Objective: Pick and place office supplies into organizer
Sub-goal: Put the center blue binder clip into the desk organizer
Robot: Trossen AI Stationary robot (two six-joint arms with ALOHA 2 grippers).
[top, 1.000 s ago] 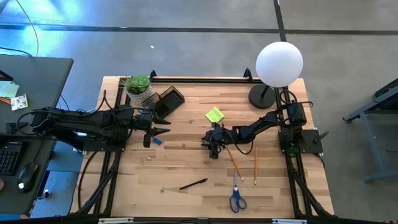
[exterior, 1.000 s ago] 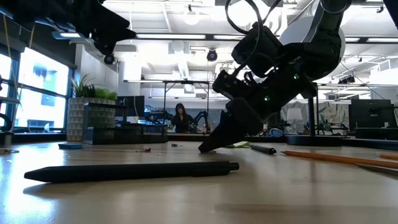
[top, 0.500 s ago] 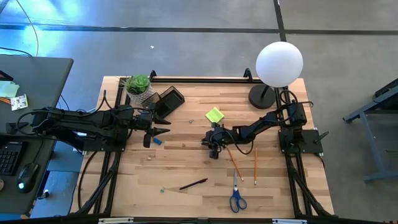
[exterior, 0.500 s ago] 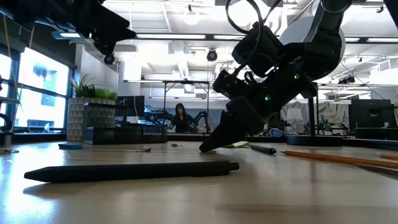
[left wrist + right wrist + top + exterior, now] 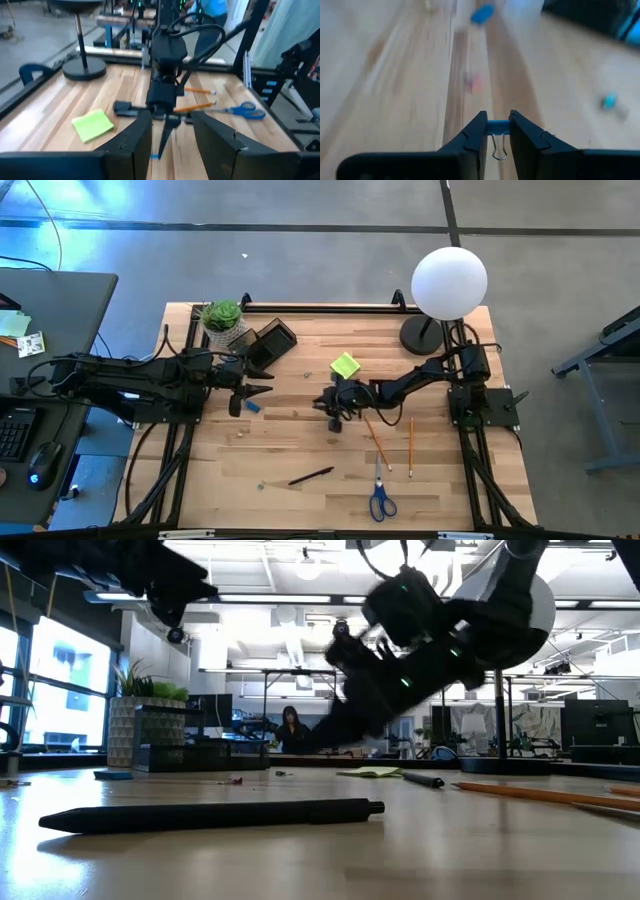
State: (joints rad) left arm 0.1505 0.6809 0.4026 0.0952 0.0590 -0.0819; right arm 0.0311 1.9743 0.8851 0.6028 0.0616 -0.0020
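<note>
Right claw (image 5: 494, 131) pinched a small blue binder clip (image 5: 497, 126) with wire handles, lifted above mid-bench (image 5: 300, 450). Left claw (image 5: 170, 131) hovered open near the dark compartmented organizer box (image 5: 270, 340) at the bench's far-left corner. Yellow-green sticky pad (image 5: 345, 365) lay just beyond the right claw.

Organizer (image 5: 271, 341) near the bench's (image 5: 300, 450) far left corner, beside potted plant (image 5: 223, 318). Lamp (image 5: 448, 285) at far right corner. Sticky-note pad (image 5: 345, 365) mid-bench; pencils (image 5: 377, 442) right of centre; scissors (image 5: 381, 500) by near edge; pen (image 5: 311, 476) left of scissors.
</note>
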